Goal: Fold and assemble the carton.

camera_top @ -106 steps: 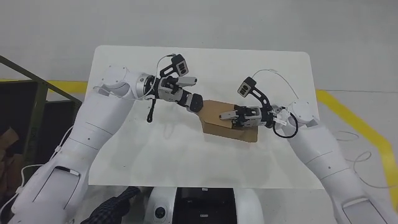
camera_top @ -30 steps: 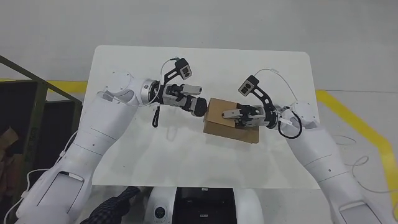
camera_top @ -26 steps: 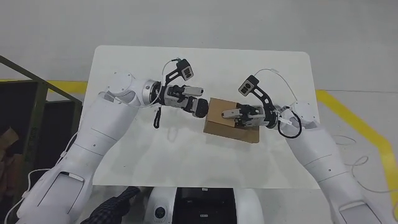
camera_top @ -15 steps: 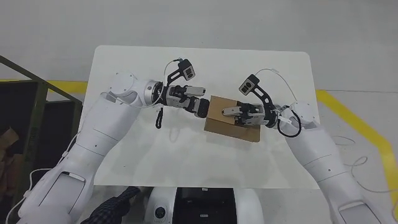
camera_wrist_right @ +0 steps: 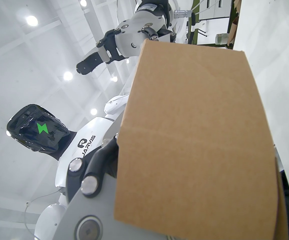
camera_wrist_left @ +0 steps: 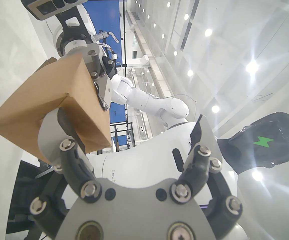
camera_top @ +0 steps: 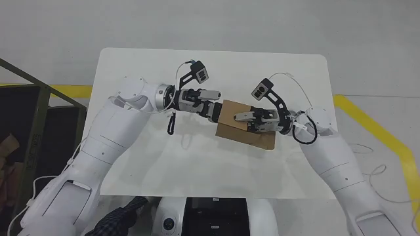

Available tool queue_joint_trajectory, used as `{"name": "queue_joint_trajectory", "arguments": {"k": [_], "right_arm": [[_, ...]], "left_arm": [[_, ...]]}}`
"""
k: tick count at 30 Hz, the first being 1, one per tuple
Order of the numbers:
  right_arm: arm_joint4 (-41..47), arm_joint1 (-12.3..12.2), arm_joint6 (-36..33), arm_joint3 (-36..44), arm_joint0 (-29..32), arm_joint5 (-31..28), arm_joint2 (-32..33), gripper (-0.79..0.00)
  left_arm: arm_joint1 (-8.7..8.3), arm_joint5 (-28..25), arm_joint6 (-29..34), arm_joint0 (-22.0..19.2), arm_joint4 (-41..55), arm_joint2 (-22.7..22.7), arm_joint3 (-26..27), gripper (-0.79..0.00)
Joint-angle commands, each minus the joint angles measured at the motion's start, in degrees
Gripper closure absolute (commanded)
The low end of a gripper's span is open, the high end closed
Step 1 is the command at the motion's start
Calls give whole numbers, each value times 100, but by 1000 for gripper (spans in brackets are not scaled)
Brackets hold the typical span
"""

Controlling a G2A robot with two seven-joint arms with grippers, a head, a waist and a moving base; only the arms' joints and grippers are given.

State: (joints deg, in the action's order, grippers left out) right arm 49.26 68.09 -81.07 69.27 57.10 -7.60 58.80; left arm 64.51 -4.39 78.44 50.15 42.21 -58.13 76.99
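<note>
Against the splayed left gripper (camera_top: 215,111), the carton (camera_top: 244,128) seems mid-squaring, the right gripper (camera_top: 252,119) clamping it. Next, likely push that end inward.

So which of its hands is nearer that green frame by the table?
Left. The left gripper is at the carton's end facing the green frame; the right gripper sits on the carton's top, farther from it.

A robotics lab or factory hall: high white ceiling (camera_wrist_left: 237,11) with rows of round lights (camera_wrist_left: 251,67), grey floor (camera_top: 197,6) with a yellow line (camera_top: 72,92), one white desk (camera_top: 262,72)
</note>
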Motion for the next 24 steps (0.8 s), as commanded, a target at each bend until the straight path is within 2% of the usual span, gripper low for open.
{"name": "queue_joint_trajectory", "arguments": {"k": [1, 24], "right_arm": [[-4, 3, 0, -8, 1, -1, 5, 0], [24, 46, -55, -63, 20, 17, 40, 0]], "left_arm": [[8, -6, 0, -11, 8, 10, -11, -785], [80, -45, -57, -74, -9, 84, -13, -785]]}}
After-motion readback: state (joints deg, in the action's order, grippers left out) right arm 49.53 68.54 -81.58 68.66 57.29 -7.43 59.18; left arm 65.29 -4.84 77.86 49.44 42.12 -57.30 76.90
